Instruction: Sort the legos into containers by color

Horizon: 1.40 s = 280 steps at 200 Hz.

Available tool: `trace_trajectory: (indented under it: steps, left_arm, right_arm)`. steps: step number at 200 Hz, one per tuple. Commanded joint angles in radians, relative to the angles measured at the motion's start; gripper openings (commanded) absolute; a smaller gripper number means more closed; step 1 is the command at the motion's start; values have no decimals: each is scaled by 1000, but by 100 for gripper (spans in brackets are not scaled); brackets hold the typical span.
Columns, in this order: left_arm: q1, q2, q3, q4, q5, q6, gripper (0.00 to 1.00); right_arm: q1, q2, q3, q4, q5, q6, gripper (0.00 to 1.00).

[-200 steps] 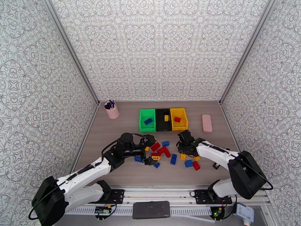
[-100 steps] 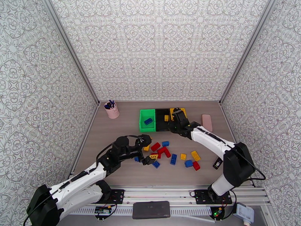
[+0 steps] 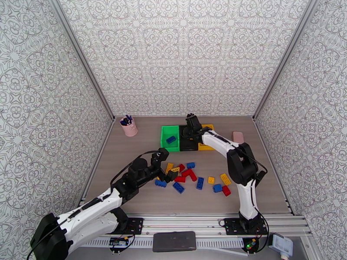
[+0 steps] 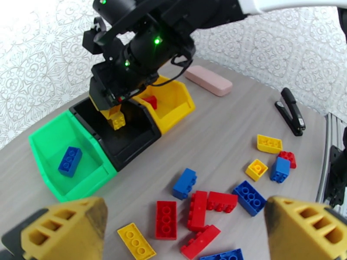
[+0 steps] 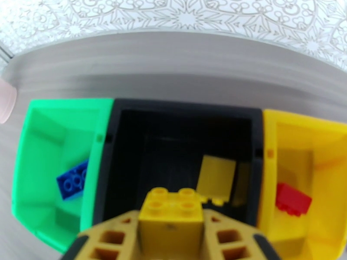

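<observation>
R end effector (image 5: 171, 241) clamps yellow lego (image 5: 171, 209) over black bin (image 5: 182, 111); L end effector (image 4: 184, 230) wide apart above loose legos (image 4: 208, 204)

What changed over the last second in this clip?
The right end effector carried a small yellow studded plastic brick from the loose brick pile to above the black plastic bin, still gripping it. The open left end effector drew back slightly. The green plastic bin, yellow plastic bin and pink pen cup stayed put.

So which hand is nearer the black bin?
Right. The right hand is above the black bin, holding a yellow brick; the open left hand is over the loose bricks, short of it.
</observation>
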Motion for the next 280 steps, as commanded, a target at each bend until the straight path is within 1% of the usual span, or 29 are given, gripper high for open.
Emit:
trace_trajectory:
  steps: [1, 14, 45, 60, 74, 88, 96, 109, 114, 133, 152, 164, 183, 203, 220, 230, 264, 280]
  left_arm:
    - [-7, -13, -7, -3, -56, -16, 100]
    - [-7, -10, 6, -37, -70, -15, 100]
    - [1, 15, 41, -106, -116, -32, 100]
    - [-1, 33, 57, -126, -154, -82, 100]
    - [-1, 60, 86, -174, -210, -181, 100]
    - [-7, 95, 124, -239, -267, -278, 100]
    - [-22, 113, 140, -279, -345, -325, 100]
    - [-59, 147, 177, -373, -509, -415, 99]
    - [-63, 162, 194, -417, -544, -461, 98]
    - [-72, 226, 272, -591, -602, -625, 97]
    - [-84, 284, 339, -737, -613, -768, 96]
    - [-85, 320, 376, -817, -609, -864, 95]
    - [-81, 389, 424, -912, -589, -955, 94]
    - [-78, 457, 454, -951, -568, -974, 90]
    - [-68, 505, 467, -970, -545, -987, 85]
    - [-64, 526, 470, -971, -539, -989, 85]
    - [-43, 571, 458, -965, -530, -987, 80]
    - [-26, 578, 439, -936, -500, -976, 78]
  right_arm:
    - [-11, 20, 48, -8, -31, -31, 41]
    - [-10, -4, 33, 10, -54, -40, 51]
    - [-10, -132, -77, 91, -124, -50, 64]
    - [-10, -216, -168, 146, -156, -63, 71]
    - [-9, -300, -265, 201, -183, -85, 76]
    - [-11, -386, -365, 260, -205, -115, 80]
    - [-10, -436, -421, 290, -214, -137, 82]
    - [-11, -511, -505, 331, -236, -177, 83]
    - [-10, -538, -535, 339, -245, -195, 83]
    - [-10, -630, -620, 345, -300, -265, 85]
    - [-11, -711, -689, 331, -394, -353, 87]
    - [-10, -750, -711, 291, -458, -410, 88]
    - [-10, -788, -719, 207, -531, -490, 89]
    - [-8, -810, -716, 144, -547, -525, 89]
    - [-10, -817, -714, 122, -547, -537, 89]
    - [-10, -819, -716, 117, -544, -540, 89]
    - [-11, -808, -715, 119, -539, -540, 89]
    - [-9, -806, -714, 119, -544, -541, 89]
